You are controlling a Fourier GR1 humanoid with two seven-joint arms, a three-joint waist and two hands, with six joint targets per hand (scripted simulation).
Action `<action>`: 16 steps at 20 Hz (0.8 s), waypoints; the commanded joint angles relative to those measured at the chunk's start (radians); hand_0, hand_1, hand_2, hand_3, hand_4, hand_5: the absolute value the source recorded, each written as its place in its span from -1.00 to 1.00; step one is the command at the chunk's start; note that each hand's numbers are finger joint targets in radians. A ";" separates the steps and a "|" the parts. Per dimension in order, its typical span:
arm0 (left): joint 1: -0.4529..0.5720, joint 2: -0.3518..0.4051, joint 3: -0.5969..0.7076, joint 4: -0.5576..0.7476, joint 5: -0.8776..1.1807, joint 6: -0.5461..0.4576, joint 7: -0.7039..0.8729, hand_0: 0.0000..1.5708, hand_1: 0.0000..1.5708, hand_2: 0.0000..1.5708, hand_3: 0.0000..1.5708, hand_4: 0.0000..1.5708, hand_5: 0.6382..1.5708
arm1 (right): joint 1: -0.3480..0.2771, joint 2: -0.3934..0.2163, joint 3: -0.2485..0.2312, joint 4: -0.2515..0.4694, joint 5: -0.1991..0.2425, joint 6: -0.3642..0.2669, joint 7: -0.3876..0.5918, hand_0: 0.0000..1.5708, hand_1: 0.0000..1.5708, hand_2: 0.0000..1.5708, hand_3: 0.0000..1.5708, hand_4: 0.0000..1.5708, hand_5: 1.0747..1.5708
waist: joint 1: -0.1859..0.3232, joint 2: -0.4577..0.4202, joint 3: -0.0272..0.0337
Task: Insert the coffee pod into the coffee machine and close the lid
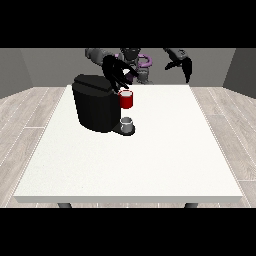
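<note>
The black coffee machine (95, 107) stands on the left half of the white table (165, 150). A red pod holder (126, 100) with a pale top juts from the machine's right side. A small grey cup (128, 124) sits on the base below it. The hand at the view's left (116, 74) hovers over the machine's top right corner, its fingers spread and pointing down, their tips close to the holder's rim. I cannot make out a separate pod or lid under that hand. The hand at the view's right (181, 62) hangs raised behind the table's far edge, fingers relaxed, holding nothing.
The robot's torso (135, 62) is behind the far edge of the table. Bare tabletop stretches in front of and to the right of the machine. Wooden floor surrounds the table.
</note>
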 commanded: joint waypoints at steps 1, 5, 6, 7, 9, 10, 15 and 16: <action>-0.037 -0.005 -0.014 -0.014 0.007 -0.014 0.008 -1.00 -1.00 -1.00 -1.00 -0.45 1.00 | -0.077 0.102 0.061 -0.051 -0.019 0.014 -0.107 -1.00 -1.00 -1.00 -1.00 -1.00 1.00 | 0.104 0.010 -0.0303; -0.072 -0.012 -0.026 0.008 0.013 -0.031 0.002 -1.00 -1.00 -1.00 -1.00 -0.43 1.00 | -0.150 0.066 0.033 -0.063 0.001 0.007 -0.086 -1.00 -1.00 -1.00 -1.00 -1.00 1.00 | 0.162 0.053 -0.0310; -0.060 -0.017 -0.046 0.002 0.000 -0.035 -0.001 -1.00 -1.00 -1.00 -1.00 -0.49 1.00 | -0.144 0.055 0.032 -0.054 0.010 0.013 -0.079 -1.00 -1.00 -1.00 -1.00 -1.00 1.00 | 0.174 0.046 -0.0309; -0.074 -0.023 -0.050 -0.001 -0.006 -0.025 -0.005 -1.00 -1.00 -1.00 -1.00 -0.53 1.00 | -0.159 0.053 0.014 -0.049 -0.006 0.013 -0.076 -1.00 -1.00 -1.00 -1.00 -1.00 1.00 | 0.185 0.061 -0.0306; -0.086 -0.020 -0.052 0.011 -0.004 -0.035 -0.010 -1.00 -1.00 -1.00 -1.00 -0.50 1.00 | -0.173 0.029 0.015 -0.061 -0.004 0.045 -0.045 -1.00 -1.00 -1.00 -1.00 -1.00 1.00 | 0.212 0.080 -0.0312; -0.084 -0.015 -0.054 0.015 0.004 -0.053 -0.017 -1.00 -1.00 -1.00 -1.00 -0.46 1.00 | -0.180 0.031 0.005 -0.078 -0.001 0.024 -0.018 -1.00 -1.00 -1.00 -1.00 -1.00 1.00 | 0.238 0.077 -0.0318; -0.142 -0.023 -0.051 -0.011 0.023 -0.057 0.017 -1.00 -1.00 -1.00 -1.00 -0.68 1.00 | -0.189 0.023 -0.029 -0.084 -0.018 0.014 -0.044 -1.00 -1.00 -1.00 -1.00 -1.00 1.00 | 0.263 0.122 -0.0305; -0.149 -0.036 -0.055 0.014 0.008 -0.038 -0.016 -1.00 -1.00 -1.00 -1.00 -1.00 1.00 | -0.229 0.043 -0.024 -0.096 -0.016 -0.006 -0.055 -1.00 -1.00 -1.00 -1.00 -1.00 1.00 | 0.246 0.165 -0.0317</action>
